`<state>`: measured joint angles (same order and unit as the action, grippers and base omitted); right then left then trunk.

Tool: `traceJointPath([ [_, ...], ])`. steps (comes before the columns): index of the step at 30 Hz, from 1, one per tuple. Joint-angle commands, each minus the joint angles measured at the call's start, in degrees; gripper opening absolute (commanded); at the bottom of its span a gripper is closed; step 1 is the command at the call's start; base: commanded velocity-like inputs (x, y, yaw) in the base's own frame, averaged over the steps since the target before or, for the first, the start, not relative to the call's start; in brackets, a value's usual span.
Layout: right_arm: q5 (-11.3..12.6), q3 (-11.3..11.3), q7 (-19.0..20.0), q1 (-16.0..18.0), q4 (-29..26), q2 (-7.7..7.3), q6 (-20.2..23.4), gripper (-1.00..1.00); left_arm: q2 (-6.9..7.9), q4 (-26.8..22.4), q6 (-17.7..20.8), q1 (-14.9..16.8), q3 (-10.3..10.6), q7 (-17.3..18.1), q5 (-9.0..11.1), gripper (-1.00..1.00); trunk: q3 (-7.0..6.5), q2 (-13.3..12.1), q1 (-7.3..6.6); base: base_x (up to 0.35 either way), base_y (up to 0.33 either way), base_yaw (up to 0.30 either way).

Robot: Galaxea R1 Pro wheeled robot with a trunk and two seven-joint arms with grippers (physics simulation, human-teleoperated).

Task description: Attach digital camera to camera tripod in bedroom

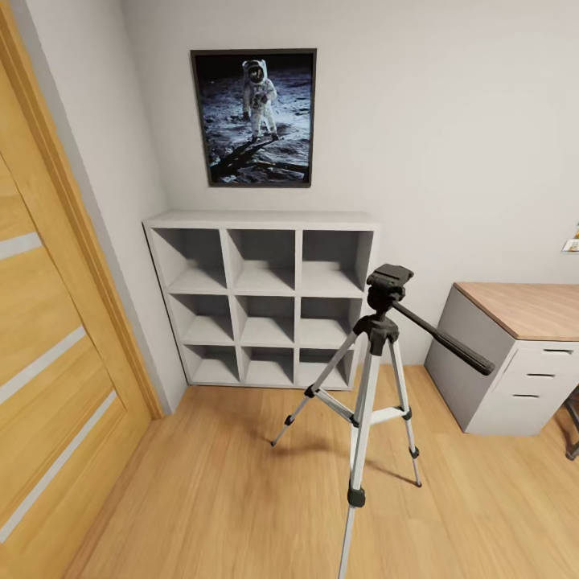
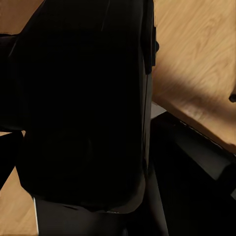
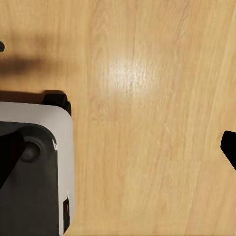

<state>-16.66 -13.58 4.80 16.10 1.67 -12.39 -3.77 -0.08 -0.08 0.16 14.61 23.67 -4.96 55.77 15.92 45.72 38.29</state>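
The camera tripod [image 1: 371, 378] stands on the wood floor in front of me, its three silver legs spread. Its black head [image 1: 389, 283] is bare on top and the long black handle [image 1: 446, 342] slants down to the right. In the left wrist view a chunky black body, the digital camera [image 2: 88, 108], sits right against the lens between the dark fingers of my left gripper [image 2: 83, 128], which is shut on it. Above the floor, my right gripper [image 3: 118, 152] is open, with one black fingertip [image 3: 229, 147] at the edge and nothing between the fingers.
A white cube shelf [image 1: 261, 297] stands against the back wall under a framed astronaut picture [image 1: 254, 117]. A wooden door [image 1: 48, 338] is at the left and a grey desk with drawers [image 1: 515, 354] at the right. My base [image 3: 34, 172] shows beneath the right arm.
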Motion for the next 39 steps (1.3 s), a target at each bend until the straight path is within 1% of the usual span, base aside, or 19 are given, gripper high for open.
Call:
traceJointPath([
  [1,-0.48,-0.49,0.12,0.07,0.18,-0.06,-0.35,1.0,-0.01,-0.01,0.02,-0.02,0.55,-0.05,0.3,-1.0,0.07,0.06,0.01,0.001,0.001,0.0],
  [14,-0.51,-0.45,0.12,0.07,0.18,0.08,-0.33,1.0,-0.01,-0.01,0.01,-0.11,0.53,-0.05,0.3,-1.0,0.07,0.06,0.01,0.02,0.006,0.0],
  [32,-0.4,-0.49,0.03,0.07,0.18,0.23,-0.39,1.0,-0.01,-0.01,0.01,-0.1,0.55,-0.05,0.3,-1.0,0.07,0.06,0.01,0.252,0.175,0.0],
  [39,-0.39,-0.49,0.03,0.07,0.18,0.21,-0.28,1.0,-0.01,-0.01,0.01,-0.11,0.58,-0.05,0.3,-1.0,0.07,0.06,0.01,0.046,0.036,0.0],
])
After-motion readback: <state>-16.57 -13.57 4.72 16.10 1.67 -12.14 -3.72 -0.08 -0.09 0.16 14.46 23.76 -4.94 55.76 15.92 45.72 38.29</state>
